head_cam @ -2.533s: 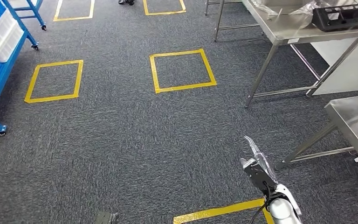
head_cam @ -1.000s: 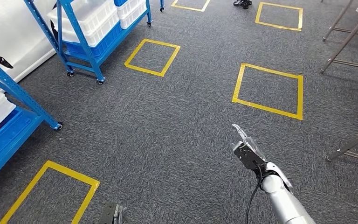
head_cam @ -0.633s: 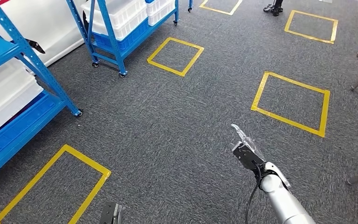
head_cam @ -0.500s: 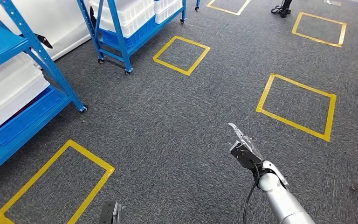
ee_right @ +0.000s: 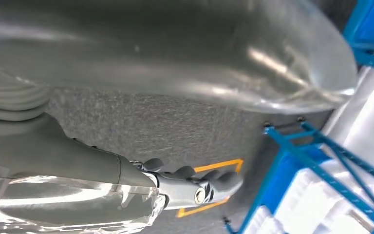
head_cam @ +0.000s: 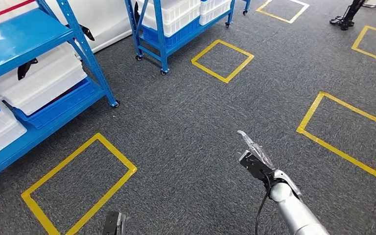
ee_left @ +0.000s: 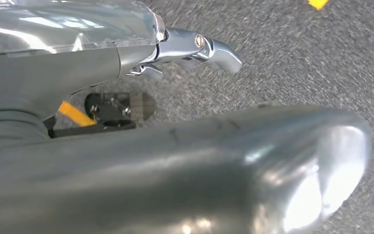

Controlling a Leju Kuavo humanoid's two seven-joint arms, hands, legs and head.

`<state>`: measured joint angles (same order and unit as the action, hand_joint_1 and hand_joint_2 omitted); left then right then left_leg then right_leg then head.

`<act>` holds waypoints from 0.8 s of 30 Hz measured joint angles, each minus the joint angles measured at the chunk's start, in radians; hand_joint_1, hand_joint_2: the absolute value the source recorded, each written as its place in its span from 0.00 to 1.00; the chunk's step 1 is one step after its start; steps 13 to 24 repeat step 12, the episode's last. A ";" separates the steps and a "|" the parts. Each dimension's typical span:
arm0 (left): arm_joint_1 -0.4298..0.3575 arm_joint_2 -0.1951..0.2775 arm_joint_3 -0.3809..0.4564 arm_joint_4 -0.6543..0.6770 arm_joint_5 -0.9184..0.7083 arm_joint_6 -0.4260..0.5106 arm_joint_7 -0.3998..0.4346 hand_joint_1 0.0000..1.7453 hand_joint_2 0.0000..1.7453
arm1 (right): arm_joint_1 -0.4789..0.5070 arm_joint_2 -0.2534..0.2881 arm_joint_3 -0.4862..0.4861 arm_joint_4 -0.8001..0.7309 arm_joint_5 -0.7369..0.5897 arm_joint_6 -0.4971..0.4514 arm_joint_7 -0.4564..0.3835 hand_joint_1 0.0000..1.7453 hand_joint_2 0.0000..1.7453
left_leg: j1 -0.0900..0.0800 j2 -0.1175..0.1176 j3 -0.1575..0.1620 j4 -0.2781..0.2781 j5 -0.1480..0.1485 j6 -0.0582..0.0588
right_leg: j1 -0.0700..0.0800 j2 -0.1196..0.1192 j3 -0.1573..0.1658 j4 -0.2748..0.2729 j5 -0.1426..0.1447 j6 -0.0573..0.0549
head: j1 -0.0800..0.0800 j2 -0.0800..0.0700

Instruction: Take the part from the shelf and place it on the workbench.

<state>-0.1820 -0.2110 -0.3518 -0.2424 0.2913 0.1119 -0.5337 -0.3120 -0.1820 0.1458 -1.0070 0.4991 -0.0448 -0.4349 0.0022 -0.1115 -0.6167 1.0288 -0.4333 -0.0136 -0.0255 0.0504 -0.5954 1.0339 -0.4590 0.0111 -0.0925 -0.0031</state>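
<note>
**No part in hand, shelf off to the left**

Seen from the head view: two small black pieces on the near blue shelf (head_cam: 24, 34), one (head_cam: 26, 69) lying against a white bin (head_cam: 44, 81) on the middle level, the other (head_cam: 85, 33) sticking out beside the upright post. Cannot tell which of them, if either, is the part. More white bins stacked on a second blue rack (head_cam: 159, 36) farther back.

Right robot hand (head_cam: 252, 157) raised over the grey carpet (head_cam: 186, 122), well apart from both shelves, fingers stretched forward and spread, holding nothing, wrapped in a clear cover. From the right wrist view, same robot hand (ee_right: 190, 187) loosely extended and bare of any load, blue shelving beyond it.

Left robot hand (head_cam: 113, 225) low at the near edge of the head view. From the left wrist view (ee_left: 185, 46), fingers apart with nothing between them, carpet underneath.

Yellow tape squares (head_cam: 127, 164) marked on the carpet, one just in front of the near shelf.
</note>
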 joint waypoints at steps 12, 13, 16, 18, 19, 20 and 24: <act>0.014 0.022 0.023 0.001 0.002 0.009 0.012 0.00 0.00 | 0.014 0.002 -0.001 -0.016 -0.024 0.007 0.000 0.00 0.00 | -0.010 0.177 0.019 -0.010 -0.002 0.005 | 0.017 -0.146 0.023 -0.005 -0.018 -0.006 | 0.000 0.000; 0.014 0.022 0.023 0.001 0.002 0.009 0.012 0.00 0.00 | 0.014 0.002 -0.001 -0.016 -0.024 0.007 0.000 0.00 0.00 | -0.010 0.177 0.019 -0.010 -0.002 0.005 | 0.017 -0.146 0.023 -0.005 -0.018 -0.006 | 0.000 0.000; 0.014 0.022 0.023 0.001 0.002 0.009 0.012 0.00 0.00 | 0.014 0.002 -0.001 -0.016 -0.024 0.007 0.000 0.00 0.00 | -0.010 0.177 0.019 -0.010 -0.002 0.005 | 0.017 -0.146 0.023 -0.005 -0.018 -0.006 | 0.000 0.000; 0.014 0.022 0.023 0.001 0.002 0.009 0.012 0.00 0.00 | 0.014 0.002 -0.001 -0.016 -0.024 0.007 0.000 0.00 0.00 | -0.010 0.177 0.019 -0.010 -0.002 0.005 | 0.017 -0.146 0.023 -0.005 -0.018 -0.006 | 0.000 0.000; 0.014 0.022 0.023 0.001 0.002 0.009 0.012 0.00 0.00 | 0.014 0.002 -0.001 -0.016 -0.024 0.007 0.000 0.00 0.00 | -0.010 0.177 0.019 -0.010 -0.002 0.005 | 0.017 -0.146 0.023 -0.005 -0.018 -0.006 | 0.000 0.000; 0.014 0.022 0.023 0.001 0.002 0.009 0.012 0.00 0.00 | 0.014 0.002 -0.001 -0.016 -0.024 0.007 0.000 0.00 0.00 | -0.010 0.177 0.019 -0.010 -0.002 0.005 | 0.017 -0.146 0.023 -0.005 -0.018 -0.006 | 0.000 0.000; 0.014 0.022 0.023 0.001 0.002 0.009 0.012 0.00 0.00 | 0.014 0.002 -0.001 -0.016 -0.024 0.007 0.000 0.00 0.00 | -0.010 0.177 0.019 -0.010 -0.002 0.005 | 0.017 -0.146 0.023 -0.005 -0.018 -0.006 | 0.000 0.000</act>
